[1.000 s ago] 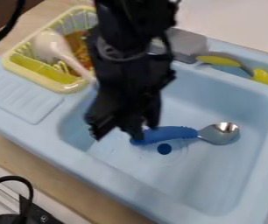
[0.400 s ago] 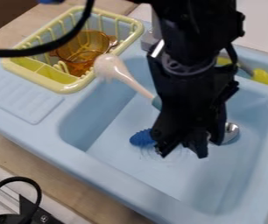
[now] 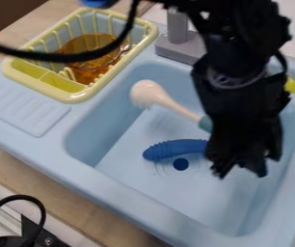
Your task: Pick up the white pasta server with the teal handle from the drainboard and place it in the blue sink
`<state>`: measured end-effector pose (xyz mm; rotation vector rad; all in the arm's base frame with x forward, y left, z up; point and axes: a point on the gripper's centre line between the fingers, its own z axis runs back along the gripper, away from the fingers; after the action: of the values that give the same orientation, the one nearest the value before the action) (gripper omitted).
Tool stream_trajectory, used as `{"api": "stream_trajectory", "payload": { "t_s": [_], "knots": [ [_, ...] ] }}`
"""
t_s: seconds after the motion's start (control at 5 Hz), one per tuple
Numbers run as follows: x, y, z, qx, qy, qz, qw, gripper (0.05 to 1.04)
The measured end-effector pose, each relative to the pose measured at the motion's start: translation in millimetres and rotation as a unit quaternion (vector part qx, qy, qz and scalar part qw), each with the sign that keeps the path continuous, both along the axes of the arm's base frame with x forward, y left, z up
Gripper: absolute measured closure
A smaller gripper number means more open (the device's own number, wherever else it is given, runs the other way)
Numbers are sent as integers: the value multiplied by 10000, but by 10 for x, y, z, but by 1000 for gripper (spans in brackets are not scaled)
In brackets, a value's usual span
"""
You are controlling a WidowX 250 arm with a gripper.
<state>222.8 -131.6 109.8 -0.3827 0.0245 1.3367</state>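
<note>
The hand (image 3: 241,170), right of centre in the frame, is closed on the pale-headed utensil (image 3: 148,94) above the sink (image 3: 127,197); the head points upper left. Maintain firm grip pressure to limit rotation. If lowering, descend slowly, keep the head off the basin wall, clear the blue ridged handle (image 3: 176,148), and release only once supported.

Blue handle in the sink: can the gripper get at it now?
Probably not cleanly: the gripper seems to hold the pale-headed utensil, though the blue handle lies largely uncovered.
</note>
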Motion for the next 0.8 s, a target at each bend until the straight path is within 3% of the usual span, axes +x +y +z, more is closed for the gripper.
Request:
{"api": "stream_trajectory", "payload": {
  "t_s": [0.4, 0.8],
  "knots": [
    [388, 91, -84, -134, -37, 819, 9965, 860],
    [571, 148, -169, -276, -12, 2041, 9786, 860]
  ]
}}
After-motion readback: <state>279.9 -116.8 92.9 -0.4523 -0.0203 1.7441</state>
